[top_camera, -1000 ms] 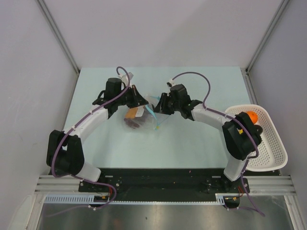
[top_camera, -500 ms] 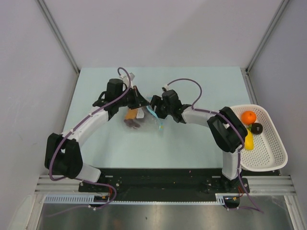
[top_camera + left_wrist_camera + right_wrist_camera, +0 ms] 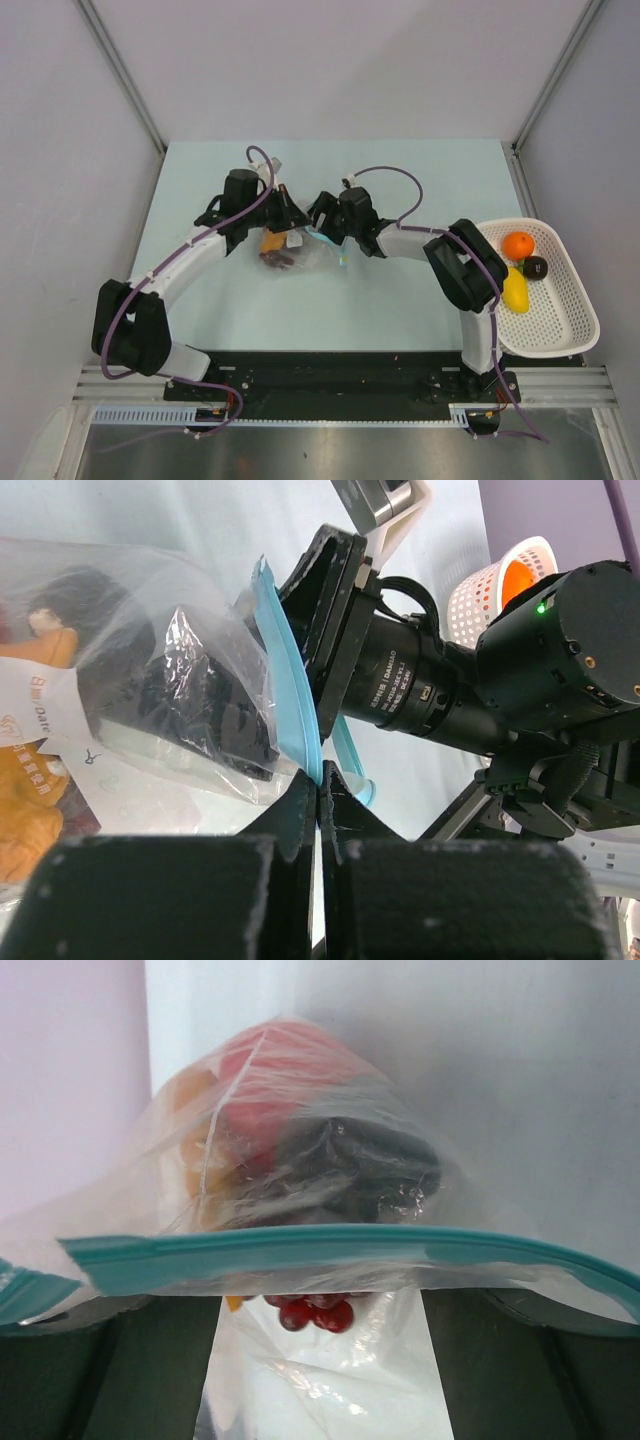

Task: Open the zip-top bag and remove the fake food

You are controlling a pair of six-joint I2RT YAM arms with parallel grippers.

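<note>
Top view: zip-top bag (image 3: 300, 250) lies in the middle of the table (image 3: 400, 300). Left gripper (image 3: 290, 216) and right gripper (image 3: 322, 213) meet at its far edge. This view shows the white perforated basket (image 3: 575, 330) at the right edge. It holds some of the fake food: orange ball (image 3: 517, 244), dark round piece (image 3: 536, 267), yellow oblong (image 3: 515, 291).

Left wrist view: left fingers are pressed together, pinching the teal zip strip (image 3: 296, 705). The film is clear, crinkled and glossy, with a printed white label (image 3: 40, 695). The right gripper's black body sits just behind the strip.

Right wrist view: right fingers are spread wide, and the strip runs across in front of them. Through the film: a red rounded piece (image 3: 270, 1070), a dark lumpy piece (image 3: 370, 1160), and a cluster of small glossy red berries (image 3: 315, 1312) below the strip.
</note>
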